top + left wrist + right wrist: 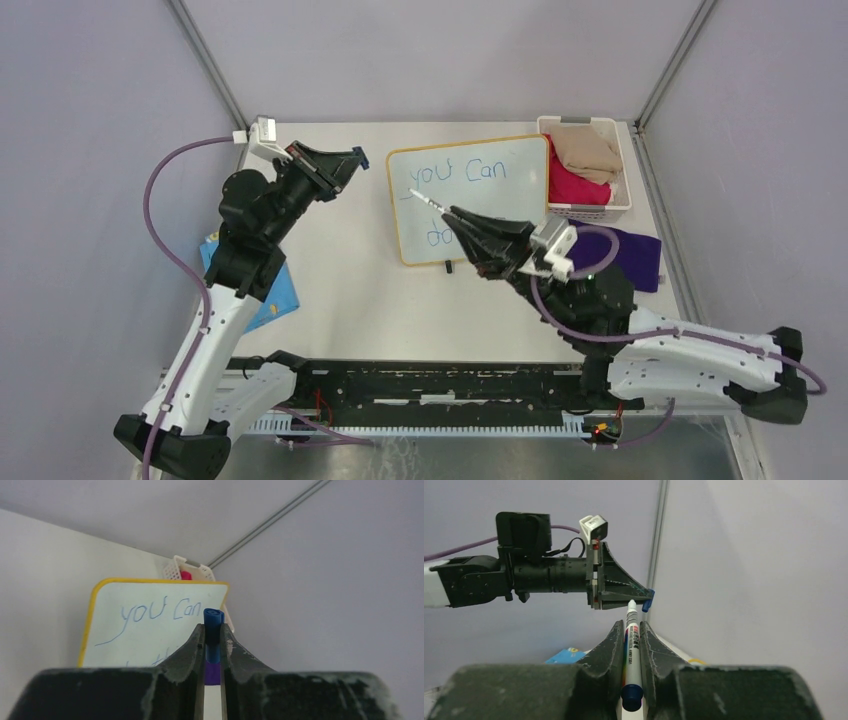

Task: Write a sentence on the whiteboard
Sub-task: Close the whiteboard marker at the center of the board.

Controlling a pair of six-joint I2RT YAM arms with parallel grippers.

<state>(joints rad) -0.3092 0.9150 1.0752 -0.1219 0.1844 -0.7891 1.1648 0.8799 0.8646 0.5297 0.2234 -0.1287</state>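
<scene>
The whiteboard (500,215) lies at the table's middle, yellow-framed. The sentence (462,172) reads "you Can" in blue, with "do" below; the rest of that line is hidden under my right gripper. My right gripper (452,214) is over the board, shut on a white marker (430,203) with its bare tip pointing up-left. In the right wrist view the marker (632,645) points at the blue cap (647,602). My left gripper (355,155) is left of the board's top corner, shut on the cap (213,622). The board also shows in the left wrist view (145,615).
A white basket (622,130) with tan and red cloths stands at the back right. A purple cloth (630,255) lies below it. A blue patterned cloth (270,300) lies at the left, partly under my left arm.
</scene>
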